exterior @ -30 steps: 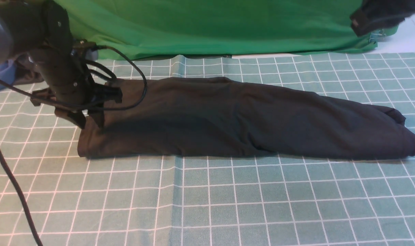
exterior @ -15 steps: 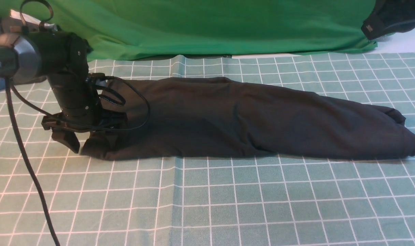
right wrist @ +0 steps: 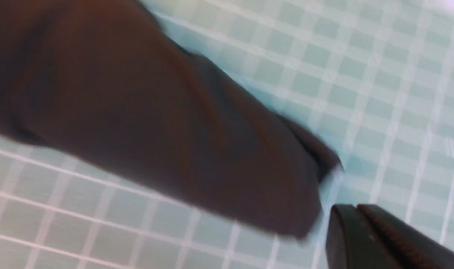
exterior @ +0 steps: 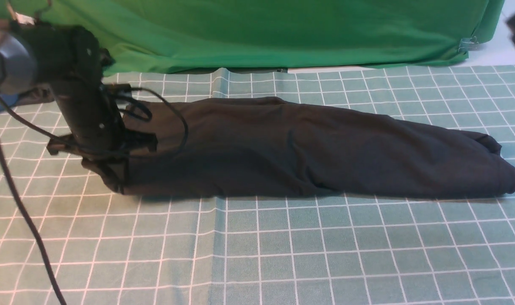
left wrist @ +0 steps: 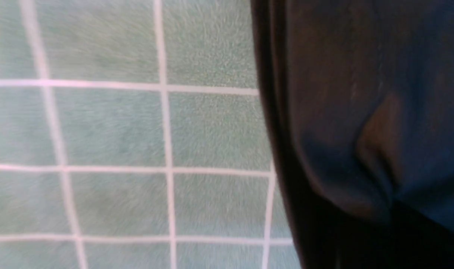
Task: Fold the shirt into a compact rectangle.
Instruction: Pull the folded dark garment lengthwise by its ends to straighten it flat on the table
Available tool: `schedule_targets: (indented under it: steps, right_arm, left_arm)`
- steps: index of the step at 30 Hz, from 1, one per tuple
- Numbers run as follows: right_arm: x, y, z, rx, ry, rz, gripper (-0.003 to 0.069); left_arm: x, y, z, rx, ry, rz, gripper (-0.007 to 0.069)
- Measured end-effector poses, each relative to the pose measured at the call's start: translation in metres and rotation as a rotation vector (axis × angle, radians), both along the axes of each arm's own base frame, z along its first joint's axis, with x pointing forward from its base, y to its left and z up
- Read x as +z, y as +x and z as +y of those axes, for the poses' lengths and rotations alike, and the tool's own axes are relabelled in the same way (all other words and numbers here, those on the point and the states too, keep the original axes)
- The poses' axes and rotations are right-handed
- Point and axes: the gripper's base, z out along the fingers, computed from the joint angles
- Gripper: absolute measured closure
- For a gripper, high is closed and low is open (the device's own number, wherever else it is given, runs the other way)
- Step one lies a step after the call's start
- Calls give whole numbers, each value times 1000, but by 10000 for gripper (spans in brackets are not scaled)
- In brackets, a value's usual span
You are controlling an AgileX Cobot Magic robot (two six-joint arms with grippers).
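One long black band, the shirt (exterior: 308, 148) lies across the surface (exterior: 257, 254) from nine to three o'clock. It looks soft, light and floppy, likely to sag, so it is best taken at its ends. The left pincer (exterior: 113, 182) pinches the nine o'clock end; the right pincer (right wrist: 361, 228) is closed and empty.

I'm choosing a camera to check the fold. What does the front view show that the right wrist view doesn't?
Only front view: the whole shirt as a long band, the left arm at its left end, the green backdrop. Only right wrist view: the right claw up close, shut, beside the shirt's end. Both: the black shirt on the checked cloth.
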Motion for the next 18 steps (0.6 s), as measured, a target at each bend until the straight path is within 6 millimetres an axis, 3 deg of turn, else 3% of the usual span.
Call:
schedule_targets:
  steps: [3,6,7,9,10,13,18]
  right_arm:
    - [-23,-2,-23,-105,14,82,594]
    - [-58,-6,-53,-230,31,169,440]
    - [-72,-5,-58,-253,43,188,358]
    - [-84,-1,-60,-265,58,201,304]
    - [-99,4,-60,-274,83,222,239]
    - [-128,21,-58,-290,141,262,153]
    - [-181,44,-57,-310,165,327,123]
  left_arm:
    - [15,-4,1,-6,12,-40,576]
    - [22,-5,4,-16,37,-56,576]
    - [22,-6,4,-16,38,-57,576]
    - [22,-5,4,-16,38,-58,576]
    - [22,-5,3,-14,31,-62,576]
    - [22,-4,2,-8,18,-70,576]
    - [22,-3,1,-6,11,-83,576]
